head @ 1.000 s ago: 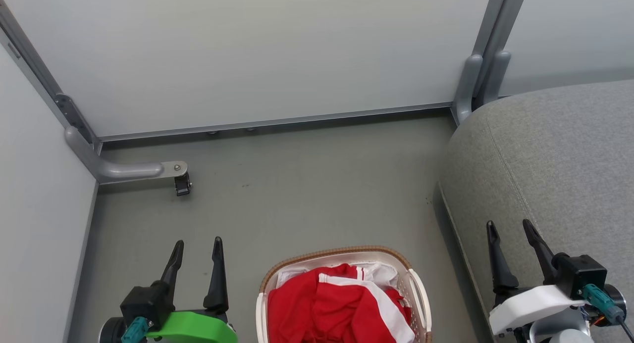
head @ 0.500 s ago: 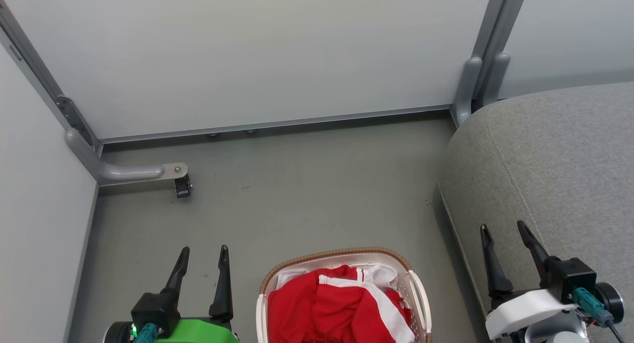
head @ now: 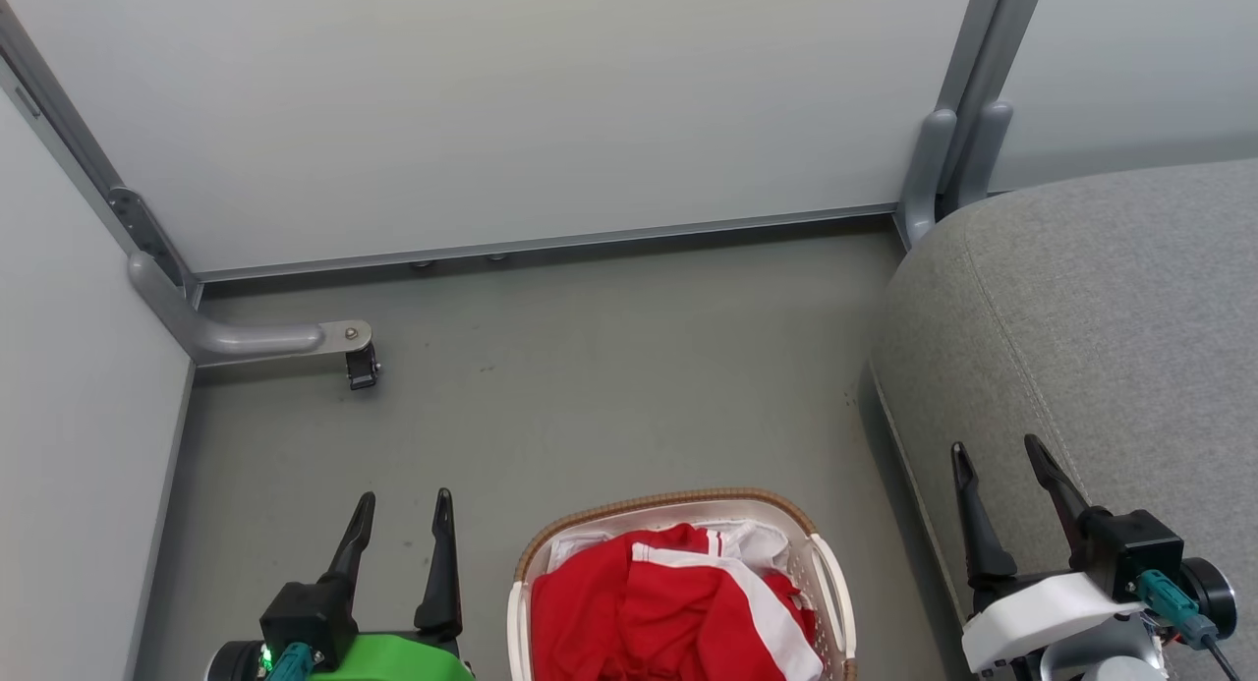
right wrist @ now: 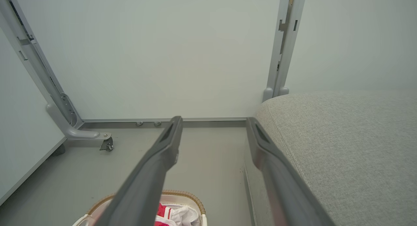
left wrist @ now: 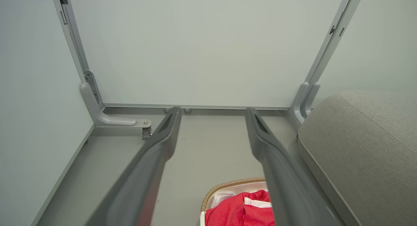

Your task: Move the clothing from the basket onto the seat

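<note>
Left tool (head: 405,497) lowered beside basket (head: 668,498), caster (head: 362,368) ahead.

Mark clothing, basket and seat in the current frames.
clothing (head: 609,612): head view, on the red fabric.
basket (head: 678,495): head view, on the far brown woven rim.
seat (head: 1111,308): head view, on the grey upholstered top.
</note>
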`<state>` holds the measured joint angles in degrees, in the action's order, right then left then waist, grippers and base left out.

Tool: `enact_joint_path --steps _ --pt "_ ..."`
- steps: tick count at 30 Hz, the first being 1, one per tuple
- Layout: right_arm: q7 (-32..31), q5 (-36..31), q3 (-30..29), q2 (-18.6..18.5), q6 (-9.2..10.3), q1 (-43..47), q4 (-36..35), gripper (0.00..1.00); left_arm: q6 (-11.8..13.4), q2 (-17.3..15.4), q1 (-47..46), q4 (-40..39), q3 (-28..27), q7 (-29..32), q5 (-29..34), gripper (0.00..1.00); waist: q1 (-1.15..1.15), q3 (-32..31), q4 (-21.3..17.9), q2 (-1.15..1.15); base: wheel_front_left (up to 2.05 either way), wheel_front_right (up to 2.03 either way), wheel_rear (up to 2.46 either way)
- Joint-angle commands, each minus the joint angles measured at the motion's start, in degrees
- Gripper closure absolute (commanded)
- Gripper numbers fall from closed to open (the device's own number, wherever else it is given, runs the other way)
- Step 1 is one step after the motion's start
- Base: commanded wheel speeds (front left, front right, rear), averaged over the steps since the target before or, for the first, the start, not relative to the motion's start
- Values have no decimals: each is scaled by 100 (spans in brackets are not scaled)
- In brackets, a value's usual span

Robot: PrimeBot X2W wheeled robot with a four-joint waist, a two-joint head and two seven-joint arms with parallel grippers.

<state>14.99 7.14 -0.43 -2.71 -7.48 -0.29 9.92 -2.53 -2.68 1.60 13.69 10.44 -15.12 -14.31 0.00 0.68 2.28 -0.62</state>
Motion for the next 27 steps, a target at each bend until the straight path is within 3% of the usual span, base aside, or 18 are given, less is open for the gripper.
enact_joint_path --steps 1,13,20,27 --pt "30 4 -10 -33 -2 67 -25 0 9 -38 -15 0 -6 -6 -10 0 0 8 0 62 0 0 0" --pt "30 -36 -74 -33 -2 -134 -126 0 -135 -36 -315 28 226 -5 135 0 0 351 -23 62 0 0 0" --pt "29 -227 -196 -33 -1 -565 -319 0 -335 -35 -1178 275 685 -5 418 0 0 1137 -122 62 0 0 0" --pt "29 -378 -416 -29 -1 -1176 -602 0 -453 -35 -2334 1096 1500 -3 447 0 0 2164 -301 62 0 0 0"
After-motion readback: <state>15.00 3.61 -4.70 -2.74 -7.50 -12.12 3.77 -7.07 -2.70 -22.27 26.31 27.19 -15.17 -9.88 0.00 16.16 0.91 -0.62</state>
